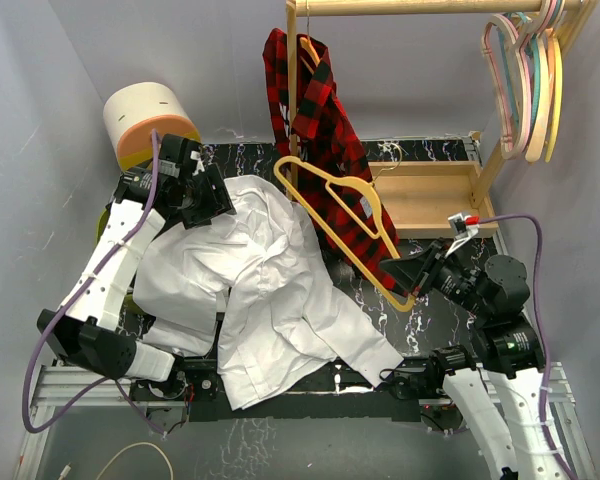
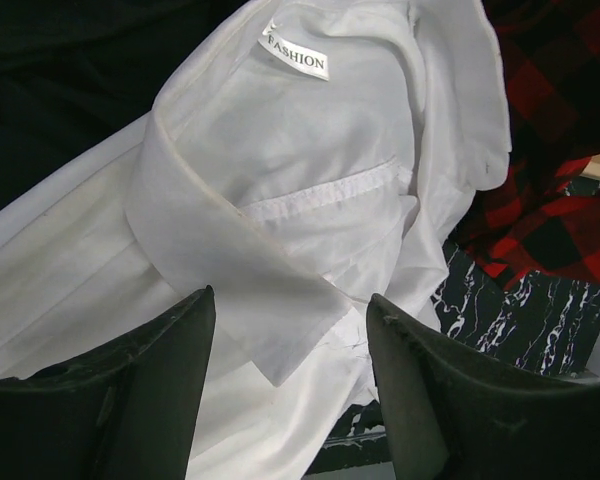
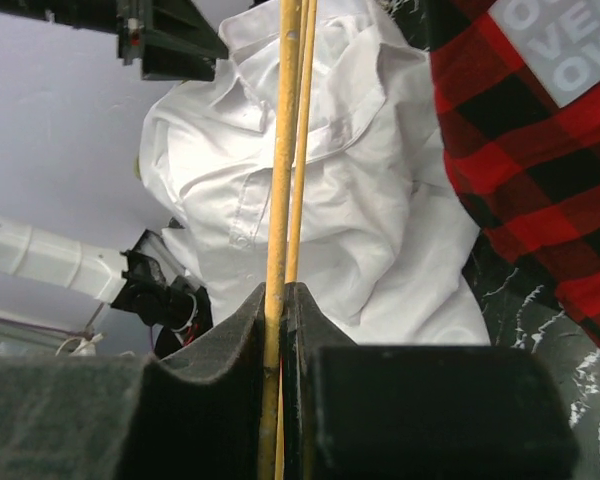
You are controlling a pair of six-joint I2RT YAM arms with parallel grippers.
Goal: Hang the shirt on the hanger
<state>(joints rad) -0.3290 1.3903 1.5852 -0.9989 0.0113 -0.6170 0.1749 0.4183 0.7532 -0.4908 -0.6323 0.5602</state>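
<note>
One white shirt (image 1: 270,280) heaped on the desk (image 1: 435,150), yellow hanger (image 3: 279,150) held just beside it.
Left claw (image 2: 290,300) hangs spread over the collar; right claw (image 3: 280,300) is pressed onto the hanger's thin bar.

White arms (image 1: 115,250), black joints (image 1: 100,345), purple cables (image 1: 156,160).

- A red-and-black plaid shirt (image 1: 315,110) hangs on an orange-brown hanger (image 1: 307,44), beyond the right claw (image 1: 398,272) and to its left.
- A wooden rack (image 1: 420,195) stands just beyond the right claw.
- Bunched pink, teal and yellow hangers (image 1: 528,85) hang from the rack's top rail, well beyond that claw.
- A cream, orange and yellow cylinder (image 1: 145,120) sits near the left claw (image 1: 208,195), on its far left.
- The black white-veined bench (image 1: 430,150) lies under both claws.
</note>
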